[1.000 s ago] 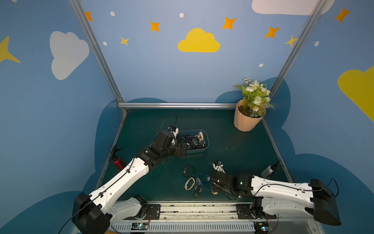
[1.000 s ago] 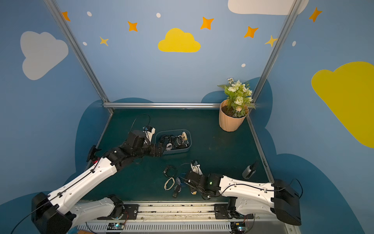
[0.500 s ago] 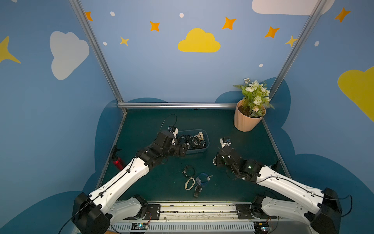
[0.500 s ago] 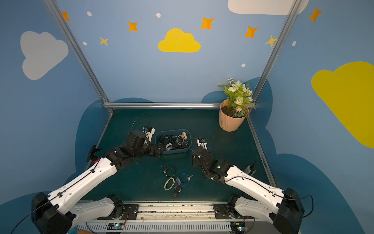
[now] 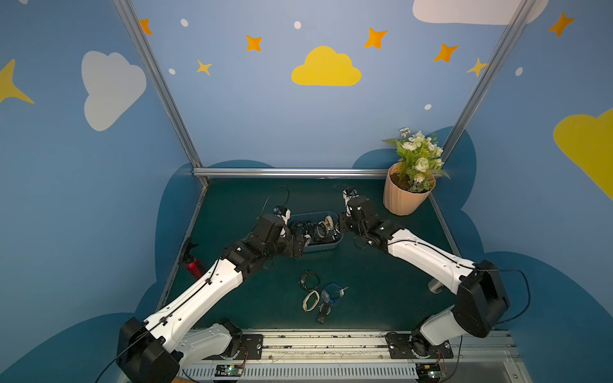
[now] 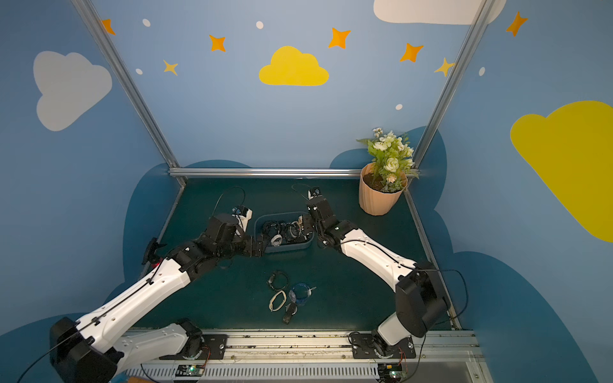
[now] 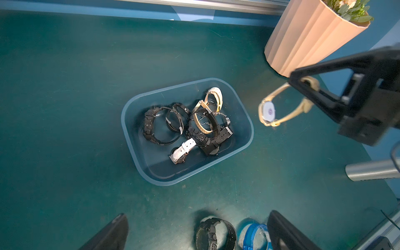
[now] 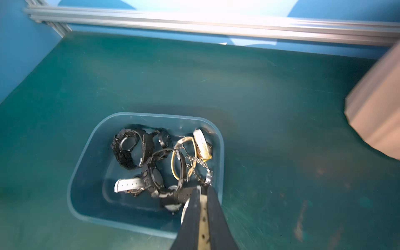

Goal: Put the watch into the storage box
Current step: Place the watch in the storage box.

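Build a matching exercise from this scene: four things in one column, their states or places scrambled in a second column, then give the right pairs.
Column one
1. right gripper
2. left gripper
3. storage box
4. blue watch

Column two
A. lying on the green mat
B. open, holding nothing
C. holding a pile of watches
D. shut on the beige watch

Pairs: 1-D, 2-B, 3-C, 4-A.
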`<state>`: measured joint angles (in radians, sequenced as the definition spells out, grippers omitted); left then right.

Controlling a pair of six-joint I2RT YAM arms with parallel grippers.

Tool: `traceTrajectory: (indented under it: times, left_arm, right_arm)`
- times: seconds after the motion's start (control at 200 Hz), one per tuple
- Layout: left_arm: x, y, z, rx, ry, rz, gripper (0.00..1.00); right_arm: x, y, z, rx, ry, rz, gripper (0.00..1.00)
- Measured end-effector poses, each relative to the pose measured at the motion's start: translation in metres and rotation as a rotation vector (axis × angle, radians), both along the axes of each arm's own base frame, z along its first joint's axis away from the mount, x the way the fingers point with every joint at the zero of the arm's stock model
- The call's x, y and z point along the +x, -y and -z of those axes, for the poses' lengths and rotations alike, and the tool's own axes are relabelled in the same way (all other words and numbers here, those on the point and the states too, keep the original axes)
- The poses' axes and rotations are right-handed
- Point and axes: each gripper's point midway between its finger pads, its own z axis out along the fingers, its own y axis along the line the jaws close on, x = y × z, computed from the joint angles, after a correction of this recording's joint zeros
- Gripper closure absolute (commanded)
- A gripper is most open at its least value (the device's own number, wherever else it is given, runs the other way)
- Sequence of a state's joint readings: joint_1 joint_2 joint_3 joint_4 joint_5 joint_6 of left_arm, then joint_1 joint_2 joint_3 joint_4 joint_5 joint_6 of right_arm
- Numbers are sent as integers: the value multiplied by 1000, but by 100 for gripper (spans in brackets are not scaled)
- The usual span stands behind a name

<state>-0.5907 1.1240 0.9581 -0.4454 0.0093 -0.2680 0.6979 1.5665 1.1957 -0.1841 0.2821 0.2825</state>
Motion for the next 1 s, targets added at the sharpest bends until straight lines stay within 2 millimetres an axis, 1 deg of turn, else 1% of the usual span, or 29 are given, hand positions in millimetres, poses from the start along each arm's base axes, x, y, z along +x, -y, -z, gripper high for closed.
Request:
traceTrajectory:
  times: [0.11, 0.325, 0.451, 0.646, 0.776, 0.836, 0.886, 1.001]
  left_arm:
    - [0, 0, 0, 2, 1, 1, 0]
    - [1, -2, 1, 11, 0, -7, 0]
    - [1, -2, 1, 14, -1, -7, 0]
    - [1, -2, 1, 16, -2, -6, 0]
    - [0, 0, 1, 8, -7, 7, 0]
    - [0, 1, 2, 8, -9, 9, 0]
    - [1, 2, 3, 11, -13, 12, 0]
    - [1, 3, 8, 15, -28, 18, 0]
  right_arm:
    - [10, -10, 10, -23, -11, -26, 91]
    - [24, -22, 39, -68, -54, -54, 92]
    - [27, -25, 58, -95, -85, -59, 91]
    - [33, -31, 80, -116, -115, -67, 90]
    - [34, -33, 94, -122, -137, -71, 85]
    - [34, -33, 99, -120, -149, -71, 79]
    - [34, -33, 101, -120, -155, -71, 68]
    - [35, -33, 100, -110, -157, -68, 49]
